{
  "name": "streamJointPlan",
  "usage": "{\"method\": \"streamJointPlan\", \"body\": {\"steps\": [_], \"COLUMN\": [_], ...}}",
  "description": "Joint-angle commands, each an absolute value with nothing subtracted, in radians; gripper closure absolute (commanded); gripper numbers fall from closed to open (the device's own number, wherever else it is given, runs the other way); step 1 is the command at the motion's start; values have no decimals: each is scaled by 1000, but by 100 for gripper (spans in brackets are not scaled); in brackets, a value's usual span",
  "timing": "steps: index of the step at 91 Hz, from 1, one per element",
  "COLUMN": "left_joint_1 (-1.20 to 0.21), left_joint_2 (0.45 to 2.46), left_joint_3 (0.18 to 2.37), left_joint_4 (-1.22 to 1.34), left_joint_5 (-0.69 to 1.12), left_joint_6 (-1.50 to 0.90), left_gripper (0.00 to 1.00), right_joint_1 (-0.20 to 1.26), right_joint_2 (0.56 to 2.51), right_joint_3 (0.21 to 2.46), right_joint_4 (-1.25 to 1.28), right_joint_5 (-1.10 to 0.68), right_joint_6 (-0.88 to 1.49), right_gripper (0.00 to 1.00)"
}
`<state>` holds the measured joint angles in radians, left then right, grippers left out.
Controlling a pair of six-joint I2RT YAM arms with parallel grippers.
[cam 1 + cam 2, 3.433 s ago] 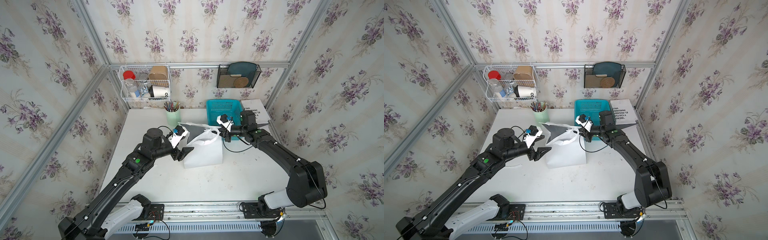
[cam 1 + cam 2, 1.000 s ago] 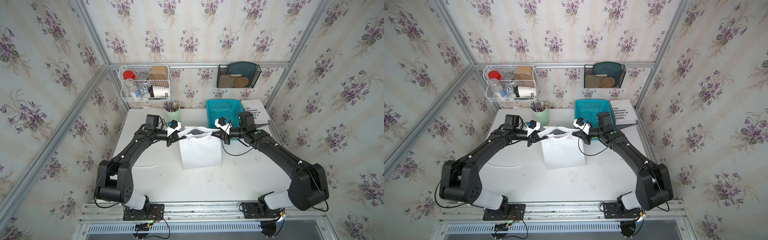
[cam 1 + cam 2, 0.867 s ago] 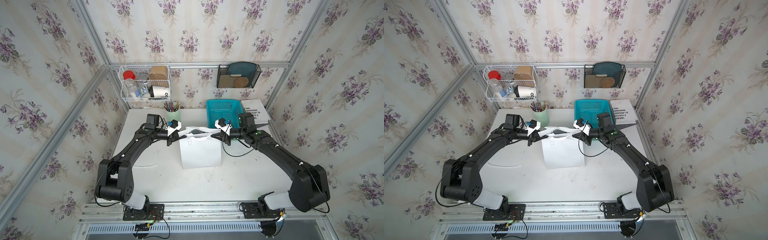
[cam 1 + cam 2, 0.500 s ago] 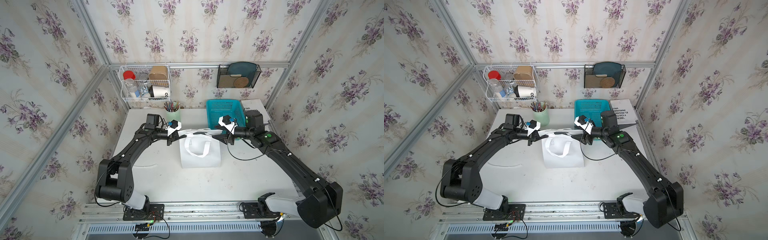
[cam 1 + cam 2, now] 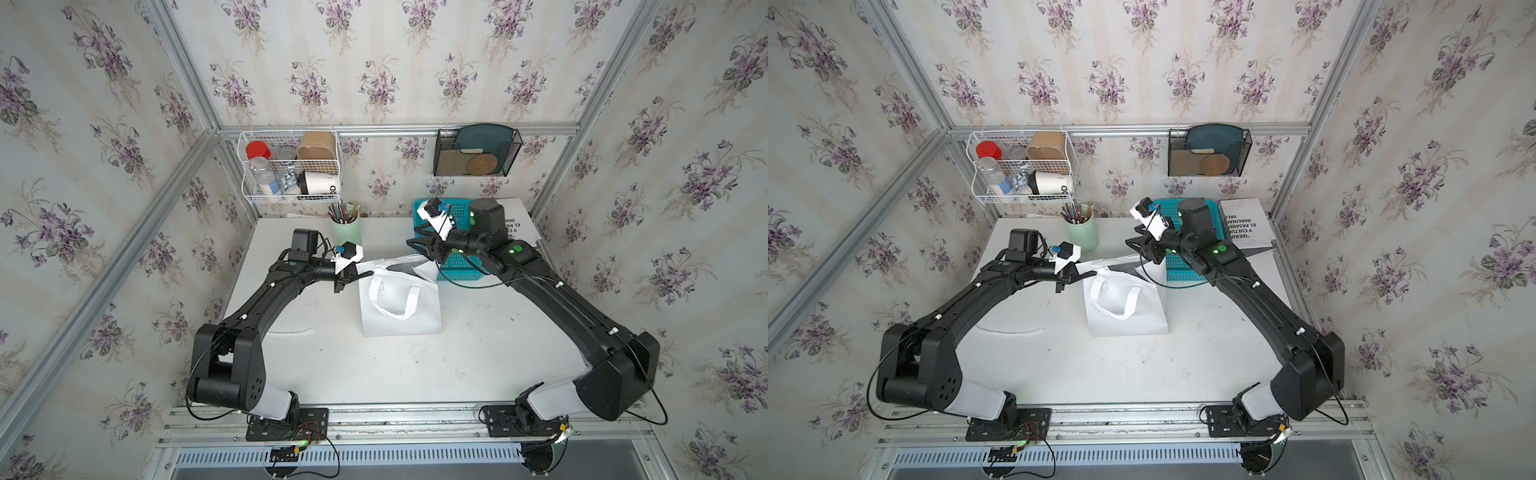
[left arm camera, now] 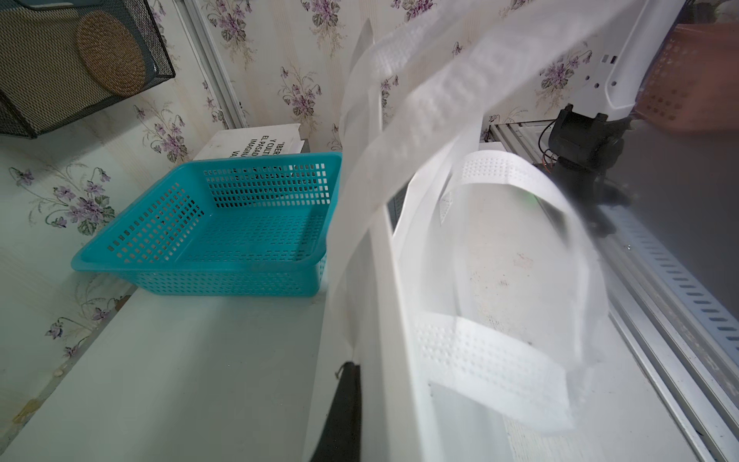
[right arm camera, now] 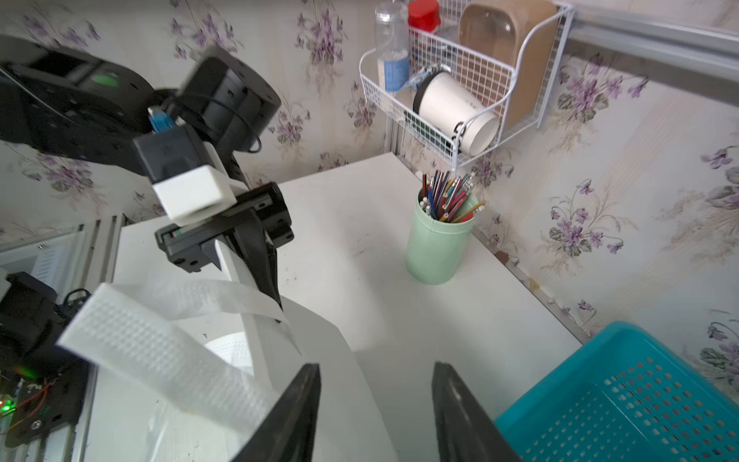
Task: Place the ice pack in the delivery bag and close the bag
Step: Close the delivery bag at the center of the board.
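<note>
Two arms meet over a white table (image 5: 374,365), shown in both top views. Farthest left, on the wall behind the left gripper (image 5: 365,275), hangs a white wire rack (image 5: 291,166) holding a red-lidded jar (image 5: 257,150) and a white cup (image 5: 318,183) lying on its side.

The left gripper is closed on the upper left rim of the delivery bag (image 5: 415,328). The right wrist view shows its black fingers (image 7: 260,256) pinching a white strip of the bag's edge. Just behind this gripper stands a mint-green pencil cup (image 5: 347,235).

The delivery bag stands on the table between the two grippers, straight ahead of the left gripper's fingertips and below the right gripper. One flat strap handle (image 5: 395,309) droops over the bag's near face, and a grey sliver of lining (image 5: 401,270) shows at its mouth.

The right gripper (image 5: 417,249) hangs over the bag's far right corner with its jaws apart and nothing between them. Whether a finger touches the rim cannot be told.

Directly behind this gripper, partly covered by its wrist, sits the turquoise perforated basket (image 5: 461,268). Further right lies a printed sheet (image 5: 517,224). A black mesh holder (image 5: 473,153) hangs on the wall above.
</note>
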<state>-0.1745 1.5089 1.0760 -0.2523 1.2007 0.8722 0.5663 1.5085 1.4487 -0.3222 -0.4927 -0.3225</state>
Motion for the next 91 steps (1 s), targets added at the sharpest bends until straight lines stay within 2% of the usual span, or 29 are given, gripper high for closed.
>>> {"method": "streamJointPlan", "body": {"steps": [1,17,27,38,49,57,64,71,81,91], "left_joint_1": [-176,-184,-187,-187,-189,-190,-190,-190,-193,-195], "left_joint_2": [1517,1529,1526,1525,1526,1527,1531,1537,1543,1542], "left_joint_3": [1078,1087,1087,1083,1081,1085,1088,1086,1088,1090], "left_joint_4": [-164,-152,-152,-150,-150,-149,-144,-134,-125,-128], "left_joint_5": [1193,1180,1181,1186,1184,1186,1189,1191,1198,1201], "left_joint_6": [803,782,786,781,784,780,775,773,763,771], "left_gripper": [100,100,100,100,100,100,100,100,100,100], "right_joint_1": [597,652,684,686,700,717,720,750,805,830], "right_joint_2": [1529,1539,1556,1562,1506,1467,1428,1409,1394,1437], "right_joint_3": [1493,1538,1572,1627,1612,1614,1536,1460,1391,1397], "right_joint_4": [-506,-613,-661,-605,-495,-505,-497,-494,-460,-441], "right_joint_5": [-442,-473,-369,-338,-429,-558,-740,-735,-664,-531], "right_joint_6": [-370,-397,-415,-404,-388,-411,-404,-411,-447,-481], "right_gripper": [44,35,34,32,27,37,55,72,80,79]}}
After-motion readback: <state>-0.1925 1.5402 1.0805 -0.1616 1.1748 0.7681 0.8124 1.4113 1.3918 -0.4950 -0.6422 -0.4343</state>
